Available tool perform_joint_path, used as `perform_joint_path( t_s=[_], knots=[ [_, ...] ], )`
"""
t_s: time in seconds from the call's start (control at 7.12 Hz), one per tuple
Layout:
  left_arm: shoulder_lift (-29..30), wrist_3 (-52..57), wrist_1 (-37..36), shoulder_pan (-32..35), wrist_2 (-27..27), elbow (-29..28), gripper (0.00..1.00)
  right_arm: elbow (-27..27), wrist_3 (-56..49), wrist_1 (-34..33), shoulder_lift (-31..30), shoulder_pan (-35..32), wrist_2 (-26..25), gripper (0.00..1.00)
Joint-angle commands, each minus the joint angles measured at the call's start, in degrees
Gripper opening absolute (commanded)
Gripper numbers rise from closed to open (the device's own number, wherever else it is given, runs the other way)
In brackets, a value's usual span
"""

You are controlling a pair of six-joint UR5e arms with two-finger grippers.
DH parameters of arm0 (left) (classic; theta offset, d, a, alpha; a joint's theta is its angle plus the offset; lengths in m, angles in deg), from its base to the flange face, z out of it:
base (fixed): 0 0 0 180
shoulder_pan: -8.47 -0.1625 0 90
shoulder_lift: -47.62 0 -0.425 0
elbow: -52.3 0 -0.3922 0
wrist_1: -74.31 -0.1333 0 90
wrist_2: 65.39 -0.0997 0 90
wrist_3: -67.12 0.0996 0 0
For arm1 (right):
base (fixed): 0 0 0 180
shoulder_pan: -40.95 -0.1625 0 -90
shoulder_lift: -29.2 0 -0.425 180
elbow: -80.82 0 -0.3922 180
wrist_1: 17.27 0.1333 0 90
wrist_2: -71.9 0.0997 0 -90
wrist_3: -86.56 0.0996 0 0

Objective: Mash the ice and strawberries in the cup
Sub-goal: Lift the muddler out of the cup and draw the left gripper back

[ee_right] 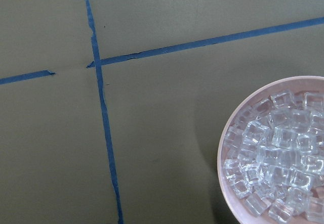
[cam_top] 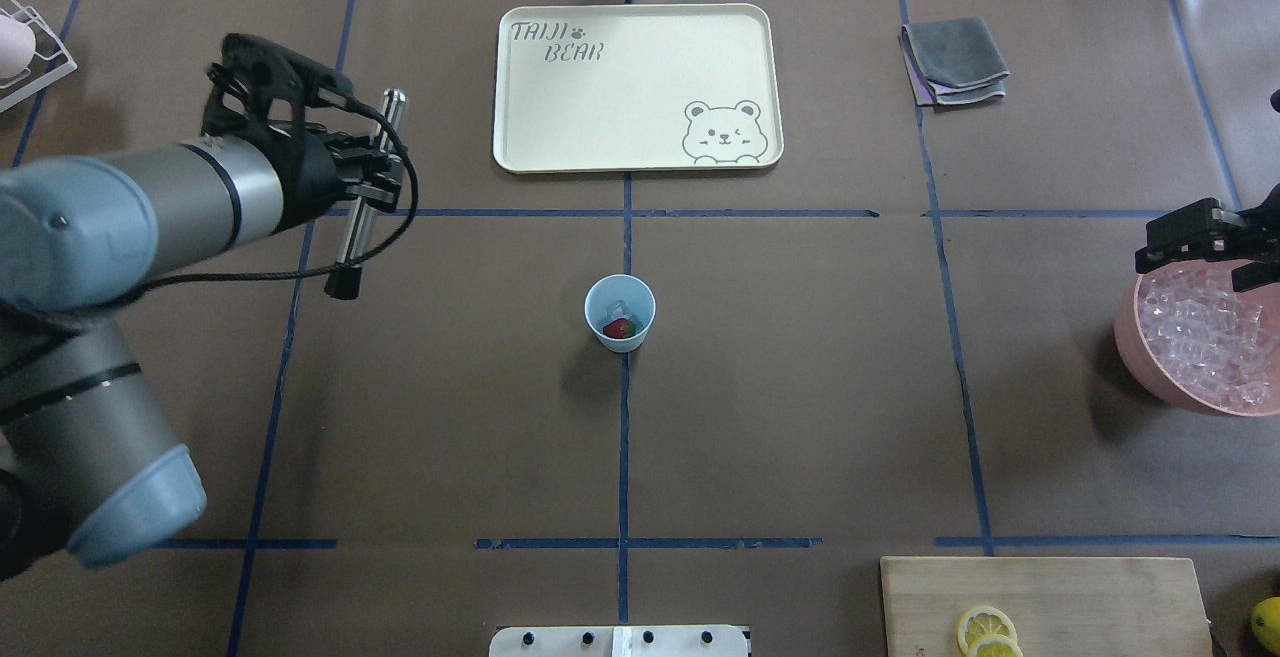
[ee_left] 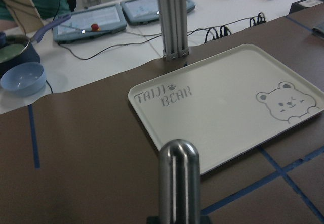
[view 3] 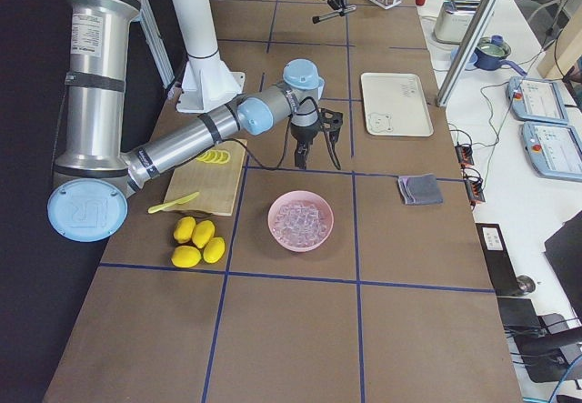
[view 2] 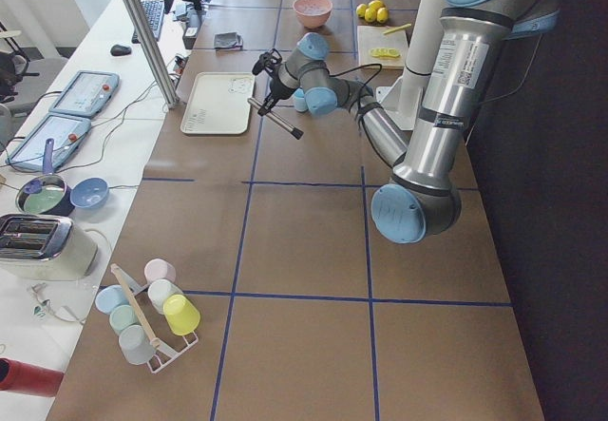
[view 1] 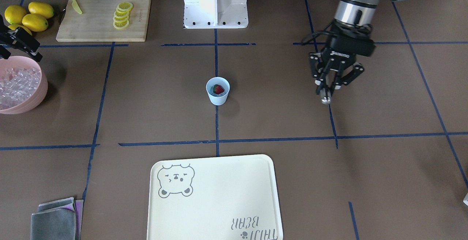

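Well to the left of the cup [cam_top: 620,312] in the overhead view, the left tool [cam_top: 372,177] is held above the bench [cam_top: 800,387] and is clamped on a metal rod [cam_top: 362,207], whose black end is turned towards the robot's side. The cup, small and pale blue, is stood upright at the middle of the bench on a blue tape line [cam_top: 625,437]; a dark-red strawberry [cam_top: 620,328] and at least one clear ice cube [cam_top: 619,308] are contained in it. Beyond the cup, away from the robot, a cream tray [cam_top: 640,87] is laid flat, and it is printed with "TAIJI BEAR", a paw mark and a winking bear face. Beyond the cup and to its right, folded grey cloths [cam_top: 955,59] are stacked. Far to the right of the cup, a pink bowl [cam_top: 1135,342] is filled with ice cubes [cam_top: 1200,337], and the right tool [cam_top: 1195,235] is hung just over its far rim; its fingers are apart. On the robot's side of the cup and to the right, lemon slices [cam_top: 985,629] are laid on a wooden cutting board [cam_top: 1060,587]. The bench is covered in brown sheeting divided by the tape, and a white worktop with cables is seen past the tray.
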Motion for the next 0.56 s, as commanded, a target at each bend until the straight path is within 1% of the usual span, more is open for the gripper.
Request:
perform_joint_path(
  t_s=[0.0,0.14,0.28,0.42],
  knots=[
    [-10.2,4.3,-3.4,9.8,10.7,-2.5,0.02,0.3,-0.2,0.0,0.0,0.0,-0.1,1.0],
    [-13.0,8.3,-4.1,11.8,11.0,-6.0,0.01,0.3,-0.1,0.0,0.0,0.0,-0.1,1.0],
    [-13.3,8.5,-4.2,13.2,15.2,-11.7,0.01,0.2,0.0,0.0,0.0,0.0,-0.1,1.0],
    [-13.5,12.3,-0.2,14.5,18.0,-19.5,0.01,0.2,0.0,0.0,0.0,0.0,-0.1,1.0]
  ],
)
